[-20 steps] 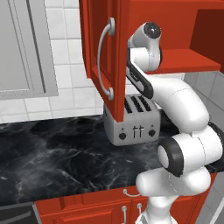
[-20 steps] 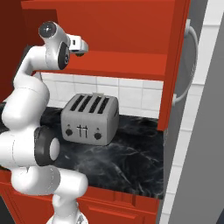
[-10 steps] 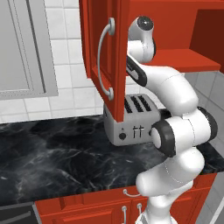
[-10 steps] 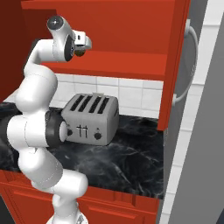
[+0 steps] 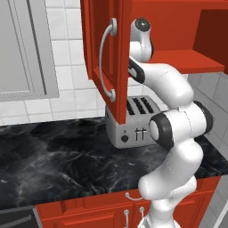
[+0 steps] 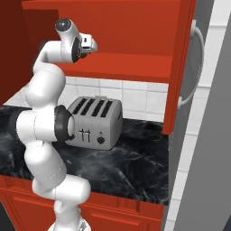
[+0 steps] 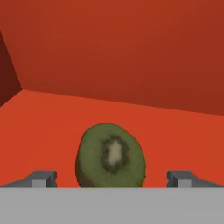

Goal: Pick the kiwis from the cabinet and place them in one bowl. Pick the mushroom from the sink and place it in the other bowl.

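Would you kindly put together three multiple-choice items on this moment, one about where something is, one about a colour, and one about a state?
1. Where does the kiwi lie?
A. on the red cabinet shelf
B. on the black counter
C. on top of the toaster

2. What colour is the kiwi's cut face?
A. orange
B. green with a pale centre
C. white

3. How do the gripper fingers stand?
A. shut on the kiwi
B. shut on the cabinet handle
C. open, one to each side of the kiwi

Answers: 1 A, the hand view shows it on the red floor inside the cabinet. 2 B, the face shows green around a pale core. 3 C, the tips sit wide apart with gaps to the fruit.
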Available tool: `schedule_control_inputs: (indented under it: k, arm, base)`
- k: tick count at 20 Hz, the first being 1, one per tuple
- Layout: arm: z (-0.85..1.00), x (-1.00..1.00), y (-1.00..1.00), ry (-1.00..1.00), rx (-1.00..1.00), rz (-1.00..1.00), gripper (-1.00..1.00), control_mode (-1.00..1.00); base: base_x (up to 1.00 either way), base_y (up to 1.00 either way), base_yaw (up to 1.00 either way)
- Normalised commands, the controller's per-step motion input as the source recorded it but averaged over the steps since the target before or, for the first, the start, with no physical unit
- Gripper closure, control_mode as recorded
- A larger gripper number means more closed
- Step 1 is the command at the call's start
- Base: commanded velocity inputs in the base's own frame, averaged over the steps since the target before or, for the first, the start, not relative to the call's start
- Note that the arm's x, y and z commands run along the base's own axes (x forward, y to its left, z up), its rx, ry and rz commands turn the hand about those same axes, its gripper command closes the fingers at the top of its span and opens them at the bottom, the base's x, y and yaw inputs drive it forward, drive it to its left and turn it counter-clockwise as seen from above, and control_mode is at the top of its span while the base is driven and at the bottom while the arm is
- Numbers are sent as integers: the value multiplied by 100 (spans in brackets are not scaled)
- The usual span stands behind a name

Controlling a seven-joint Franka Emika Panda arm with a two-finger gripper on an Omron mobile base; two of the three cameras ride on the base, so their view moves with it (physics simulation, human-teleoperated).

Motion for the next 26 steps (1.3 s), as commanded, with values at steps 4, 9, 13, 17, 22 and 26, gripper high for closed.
schedule_control_inputs:
  k: [4, 9, 13, 17, 22, 26]
  arm:
    - [-9, 31, 12, 2, 0, 0, -100, -100]
    - [-21, 21, 15, 3, 0, 0, 100, -100]
    - [-16, 18, 0, 0, 1, 1, 100, -100]
    - [0, 0, 0, -5, 0, 0, 100, -100]
    - [-6, -31, -7, -8, 0, 0, 100, -100]
    - [1, -39, -18, -14, 0, -2, 100, -100]
  base:
    - [0, 0, 0]
    - [0, 0, 0]
    - [0, 0, 0]
    - [0, 0, 0]
    - [0, 0, 0]
    - [0, 0, 0]
